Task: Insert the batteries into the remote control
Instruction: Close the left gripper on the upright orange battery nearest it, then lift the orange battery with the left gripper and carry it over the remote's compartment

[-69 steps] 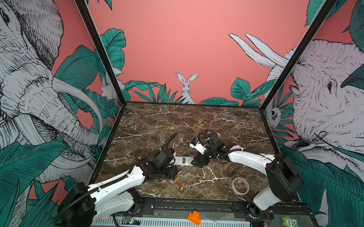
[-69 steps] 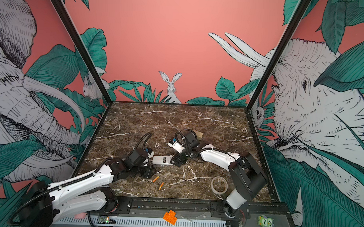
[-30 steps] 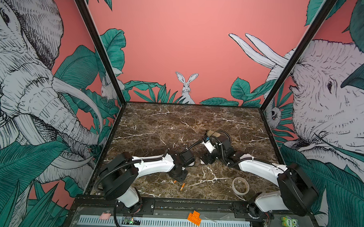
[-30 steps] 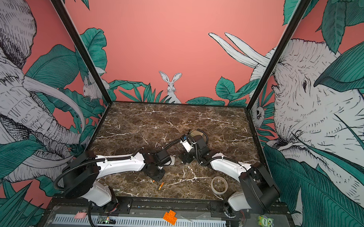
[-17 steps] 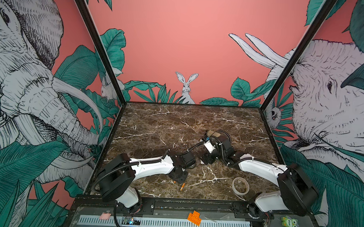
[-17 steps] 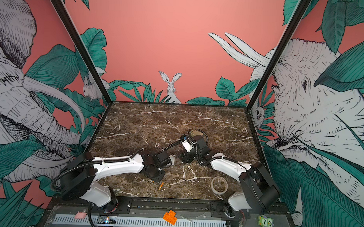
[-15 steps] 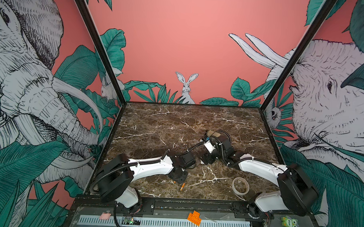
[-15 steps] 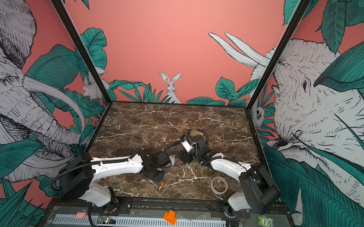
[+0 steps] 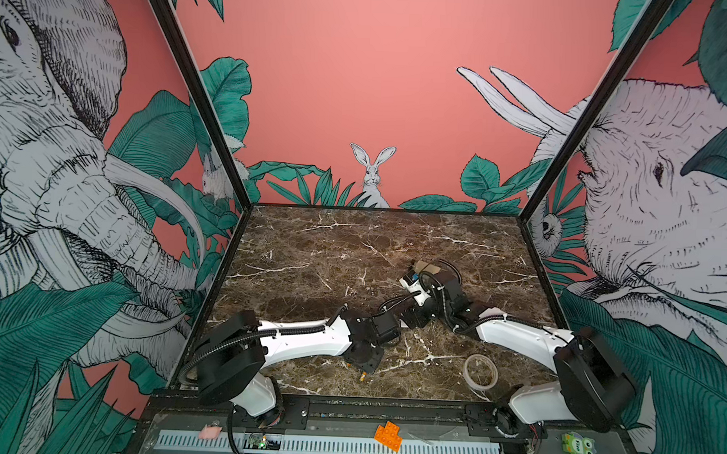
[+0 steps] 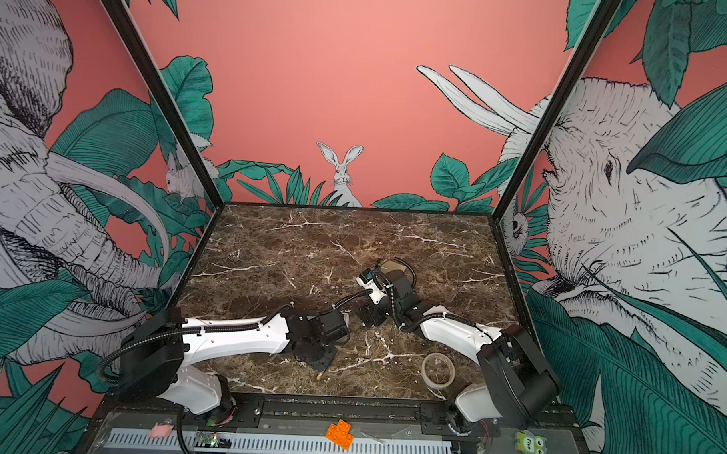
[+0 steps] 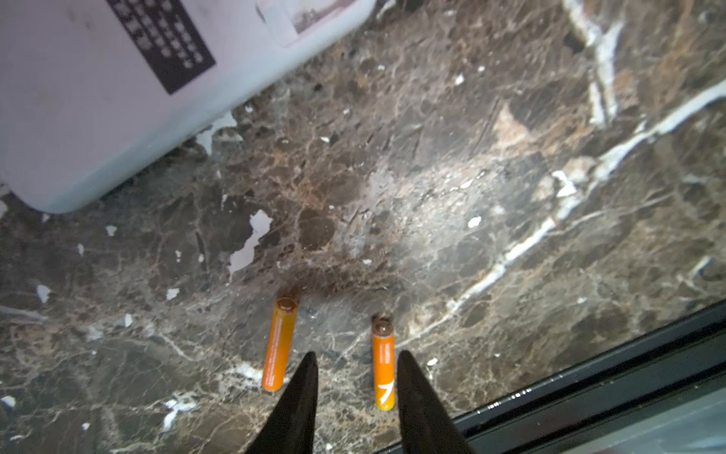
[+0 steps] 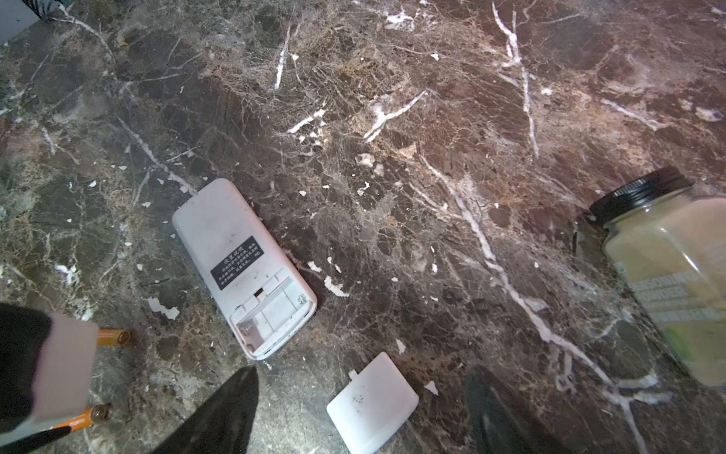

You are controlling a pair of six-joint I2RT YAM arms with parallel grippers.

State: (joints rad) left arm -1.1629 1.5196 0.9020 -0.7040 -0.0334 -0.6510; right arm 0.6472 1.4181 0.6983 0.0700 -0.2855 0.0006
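two batteries lie side by side, not touching, on the table, lower middle in both top views. the left gripper has its fingers spread astride one battery. one remote control lies back up near them, compartment open. the right gripper has its fingers spread wide over one cover.
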